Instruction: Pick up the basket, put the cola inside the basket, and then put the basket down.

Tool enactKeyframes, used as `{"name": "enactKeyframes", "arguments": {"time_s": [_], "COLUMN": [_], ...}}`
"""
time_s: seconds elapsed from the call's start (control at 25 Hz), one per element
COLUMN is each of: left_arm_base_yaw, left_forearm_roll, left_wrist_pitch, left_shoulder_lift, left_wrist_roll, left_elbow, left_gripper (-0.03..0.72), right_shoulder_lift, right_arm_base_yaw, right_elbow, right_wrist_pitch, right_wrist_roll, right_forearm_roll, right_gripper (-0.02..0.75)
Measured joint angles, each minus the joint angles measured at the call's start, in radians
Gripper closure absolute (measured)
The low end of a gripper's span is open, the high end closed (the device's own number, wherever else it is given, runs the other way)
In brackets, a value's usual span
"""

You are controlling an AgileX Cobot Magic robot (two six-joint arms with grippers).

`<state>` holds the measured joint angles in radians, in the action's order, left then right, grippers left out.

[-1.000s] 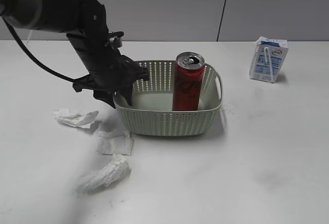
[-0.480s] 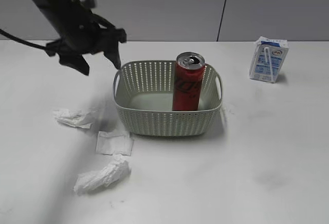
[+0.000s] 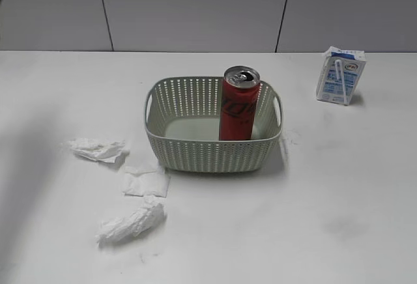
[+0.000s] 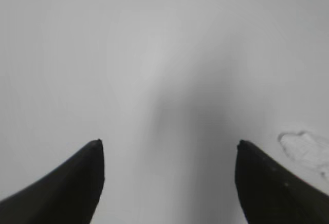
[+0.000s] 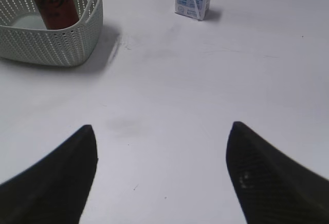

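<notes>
Basket (image 3: 213,146) sits on the white table (image 3: 339,199), cola (image 3: 239,105) upright inside at its right half, silver top above the rim. Left claw (image 4: 169,147) spread wide, empty – only bare table below, edge of a tissue (image 4: 306,149) at right. Right claw (image 5: 162,131) also wide apart, holding nothing, hovering over table well apart from basket (image 5: 51,26) and cola (image 5: 51,0). White-and-blue carton (image 3: 340,75) stands far right – three crumpled tissues (image 3: 130,222) left of basket
</notes>
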<state>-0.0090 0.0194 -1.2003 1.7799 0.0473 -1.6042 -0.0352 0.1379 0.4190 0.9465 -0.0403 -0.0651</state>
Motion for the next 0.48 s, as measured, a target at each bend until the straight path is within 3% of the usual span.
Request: {"name": "enactKeyframes", "arguments": {"time_s": [0.2, 0.48], "left_arm_base_yaw": [0.05, 0.048], "left_forearm_roll": [0.014, 0.071], "left_wrist_pitch": [-0.011, 0.092], "left_shoulder_lift": [-0.137, -0.523], "left_wrist_roll": [-0.081, -0.117], "left_elbow": [0.178, 0.607], "left_gripper": [0.093, 0.097], "right_shoulder_lift": [0.0, 0.0], "right_arm_base_yaw": [0.0, 0.0], "right_elbow": [0.0, 0.0], "right_wrist_pitch": [0.0, 0.0], "right_wrist_roll": [0.0, 0.0], "right_forearm_roll": [0.0, 0.0], "right_gripper": [0.147, 0.147]}}
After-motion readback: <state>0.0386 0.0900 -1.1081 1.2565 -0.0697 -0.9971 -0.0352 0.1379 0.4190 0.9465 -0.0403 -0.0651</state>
